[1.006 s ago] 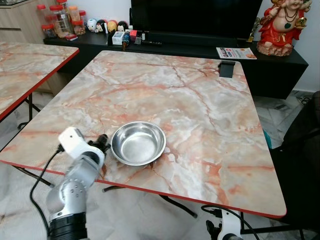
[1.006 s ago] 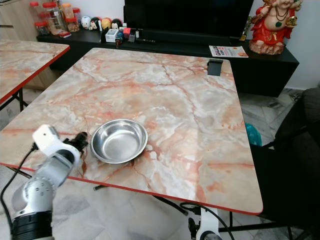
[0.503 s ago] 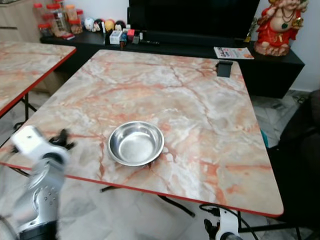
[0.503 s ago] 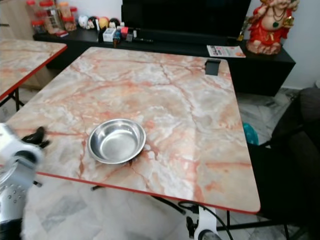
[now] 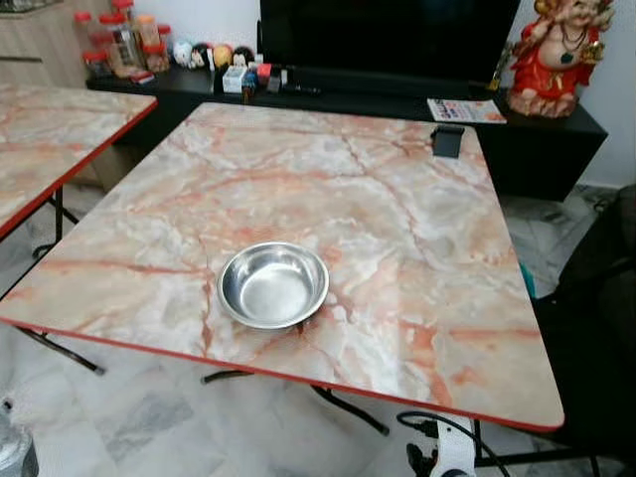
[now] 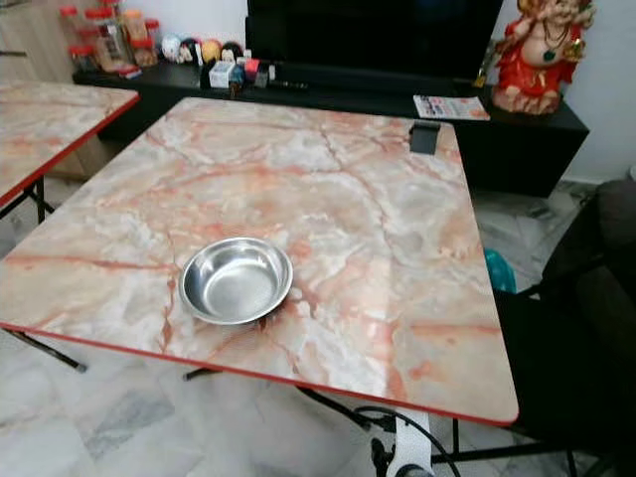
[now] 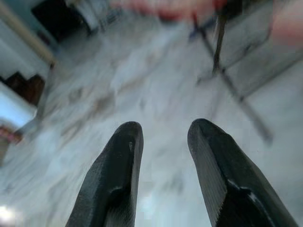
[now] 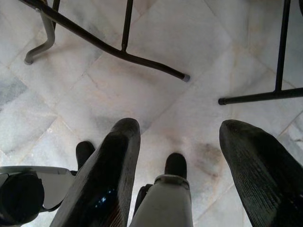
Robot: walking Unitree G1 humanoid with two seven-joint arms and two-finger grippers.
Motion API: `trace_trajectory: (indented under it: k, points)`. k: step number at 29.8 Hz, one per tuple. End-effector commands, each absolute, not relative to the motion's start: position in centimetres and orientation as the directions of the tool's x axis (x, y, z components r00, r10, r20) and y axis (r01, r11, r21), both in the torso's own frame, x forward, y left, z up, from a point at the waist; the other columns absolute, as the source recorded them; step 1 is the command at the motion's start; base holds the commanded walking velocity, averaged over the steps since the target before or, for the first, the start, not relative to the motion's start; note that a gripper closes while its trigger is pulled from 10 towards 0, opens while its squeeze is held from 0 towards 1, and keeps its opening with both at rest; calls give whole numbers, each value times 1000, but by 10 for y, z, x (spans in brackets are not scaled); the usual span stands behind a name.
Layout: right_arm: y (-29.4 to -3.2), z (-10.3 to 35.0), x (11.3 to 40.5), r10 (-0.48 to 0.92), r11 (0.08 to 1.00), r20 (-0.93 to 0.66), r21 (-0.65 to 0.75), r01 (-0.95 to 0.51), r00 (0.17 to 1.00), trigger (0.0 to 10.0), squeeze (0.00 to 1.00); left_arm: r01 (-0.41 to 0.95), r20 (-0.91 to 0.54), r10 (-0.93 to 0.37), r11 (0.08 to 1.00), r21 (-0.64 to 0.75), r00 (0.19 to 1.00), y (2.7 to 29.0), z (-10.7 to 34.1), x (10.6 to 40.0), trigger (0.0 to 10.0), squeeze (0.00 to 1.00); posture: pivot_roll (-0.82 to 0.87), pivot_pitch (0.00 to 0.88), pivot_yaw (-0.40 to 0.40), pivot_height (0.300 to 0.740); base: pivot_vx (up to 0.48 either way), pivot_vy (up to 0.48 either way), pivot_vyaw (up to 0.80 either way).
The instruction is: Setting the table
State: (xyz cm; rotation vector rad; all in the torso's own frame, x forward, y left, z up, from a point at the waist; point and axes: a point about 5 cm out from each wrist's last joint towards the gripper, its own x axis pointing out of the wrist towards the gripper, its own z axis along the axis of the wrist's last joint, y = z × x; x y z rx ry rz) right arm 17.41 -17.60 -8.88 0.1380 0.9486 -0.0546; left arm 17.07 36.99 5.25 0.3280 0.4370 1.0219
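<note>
A steel bowl (image 5: 273, 284) sits near the marble table's (image 5: 397, 199) front edge; left gripper (image 7: 163, 142), pointing nearly level, and right gripper (image 8: 182, 146) hang with fingers spread

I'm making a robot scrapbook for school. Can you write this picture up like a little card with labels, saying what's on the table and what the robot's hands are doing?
table: marble-look table top with a red edge
on the table: one empty steel bowl, near the front edge; a small black object at the far right corner
second table: another marble-look table off to the left
behind: black TV cabinet with jars and a red statue
left end effector: open, holding nothing, pointed nearly level
right end effector: open, holding nothing, hanging over the floor tiles
</note>
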Motion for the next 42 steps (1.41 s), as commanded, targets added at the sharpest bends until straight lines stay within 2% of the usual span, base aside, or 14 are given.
trace_trajectory:
  k: [1,3,5,7,8,11,15,16,18,21,23,25,32,42]
  points:
    - [-176,-89,174,10,990,-813,91,110,582,10000,0,-621,-385,790,613,488,477,356,16,167,10000,0,41,0,-1,740,0,0,0]
    - [-175,-89,175,10,990,-814,90,110,581,10000,0,-529,-514,694,719,452,504,342,-7,166,10000,0,38,0,0,740,0,0,0]
    - [-176,-89,174,9,990,-815,89,109,580,10000,0,-476,-565,610,791,384,556,327,-19,169,10000,0,34,0,2,740,0,0,0]
    - [-176,-89,173,7,991,-823,81,104,569,10000,0,-240,-644,391,919,313,658,292,-38,179,10000,0,32,0,4,740,0,0,0]
    - [-176,-89,173,7,991,-823,81,104,569,10000,0,-240,-644,391,919,313,658,292,-38,179,10000,0,32,0,4,740,0,0,0]
    - [-175,-90,173,11,992,-825,80,98,565,10000,0,-105,-692,202,978,181,693,260,-51,186,10000,0,20,0,10,740,0,0,0]
    - [-175,-90,173,11,992,-826,80,97,564,10000,0,-97,-696,185,982,165,694,258,-53,187,10000,0,20,0,10,740,0,0,0]
    - [-178,-92,168,-2,994,-838,58,94,545,10000,0,-36,-747,107,993,110,656,236,-65,187,10000,0,11,0,13,740,0,0,0]
    - [-180,-94,164,-14,994,-847,45,99,531,10000,0,19,-790,58,996,88,610,220,-74,181,10000,0,-2,0,20,740,0,0,0]
    - [-182,-94,161,-19,993,-848,47,110,529,10000,0,34,-846,76,993,111,528,215,-87,163,10000,0,-27,0,26,740,0,0,0]
    - [-182,-95,161,-20,992,-848,47,113,529,10000,0,35,-853,82,993,117,516,215,-89,160,10000,0,-38,0,29,740,0,0,0]
    - [-185,-94,160,-27,989,-840,57,137,541,10000,0,-41,-862,99,995,91,496,213,-92,152,10000,0,-54,0,34,740,0,0,0]
    - [-191,-93,161,-38,988,-838,51,148,544,10000,0,-64,-852,85,996,60,516,201,-92,160,10000,0,-61,0,26,740,0,0,0]
    - [-191,-90,169,-33,987,-824,61,146,566,10000,0,-77,-843,95,995,64,529,203,-90,165,10000,0,-44,0,10,740,0,0,0]
